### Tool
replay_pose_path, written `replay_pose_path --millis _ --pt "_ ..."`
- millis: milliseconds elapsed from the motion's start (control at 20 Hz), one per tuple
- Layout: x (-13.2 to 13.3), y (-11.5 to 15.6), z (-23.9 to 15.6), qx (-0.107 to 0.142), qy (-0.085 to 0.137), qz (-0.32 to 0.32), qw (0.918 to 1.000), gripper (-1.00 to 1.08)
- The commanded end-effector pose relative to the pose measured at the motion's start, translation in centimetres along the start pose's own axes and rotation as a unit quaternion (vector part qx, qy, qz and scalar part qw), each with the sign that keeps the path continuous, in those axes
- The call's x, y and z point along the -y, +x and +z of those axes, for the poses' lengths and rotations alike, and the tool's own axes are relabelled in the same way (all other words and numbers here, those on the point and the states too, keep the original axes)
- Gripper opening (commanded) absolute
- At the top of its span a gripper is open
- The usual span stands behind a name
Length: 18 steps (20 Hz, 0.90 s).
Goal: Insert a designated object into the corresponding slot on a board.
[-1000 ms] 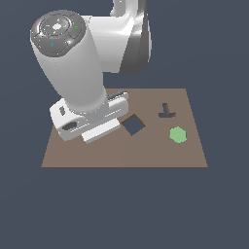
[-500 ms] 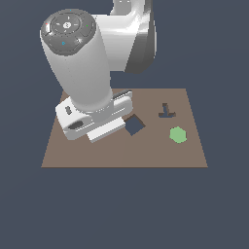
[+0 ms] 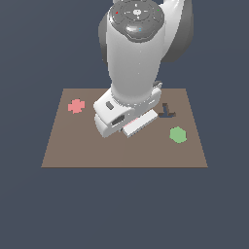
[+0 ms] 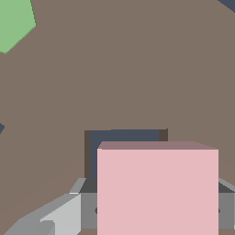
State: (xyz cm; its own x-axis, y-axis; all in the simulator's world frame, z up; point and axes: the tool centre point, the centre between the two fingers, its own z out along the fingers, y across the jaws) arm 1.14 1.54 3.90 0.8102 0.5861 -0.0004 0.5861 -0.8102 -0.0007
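1. Exterior view: our arm has swung across from the board's [image 3: 73, 146] nine-o'clock side to its middle, uncovering the red cross [image 3: 76, 105] and hiding the square hole. The green hexagon [image 3: 178, 134] sits at four o'clock of the arm, the T-shaped cut-out [image 3: 167, 111] just above it.

2. Wrist view: our gripper [image 4: 151, 215] is clamped on the pink tile [image 4: 157, 190], fingers pressed against both flanks. The square hole [image 4: 124, 142] peeks out at the tile's eleven o'clock, so we judge we're nearly aligned, with a small shift left before lowering.
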Motion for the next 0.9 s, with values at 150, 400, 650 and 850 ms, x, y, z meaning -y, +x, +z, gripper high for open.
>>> replay_pose_path --millis 150,400,650,850 --pt "1.05 0.45 -0.10 0.000 0.000 -0.008 1.0000 -1.00" --pt "1.30 0.58 0.78 0.000 0.000 -0.009 1.0000 -1.00" --pt "1.31 0.58 0.83 0.000 0.000 -0.009 1.0000 1.00" --pt "1.31 0.58 0.83 0.000 0.000 -0.009 1.0000 1.00"
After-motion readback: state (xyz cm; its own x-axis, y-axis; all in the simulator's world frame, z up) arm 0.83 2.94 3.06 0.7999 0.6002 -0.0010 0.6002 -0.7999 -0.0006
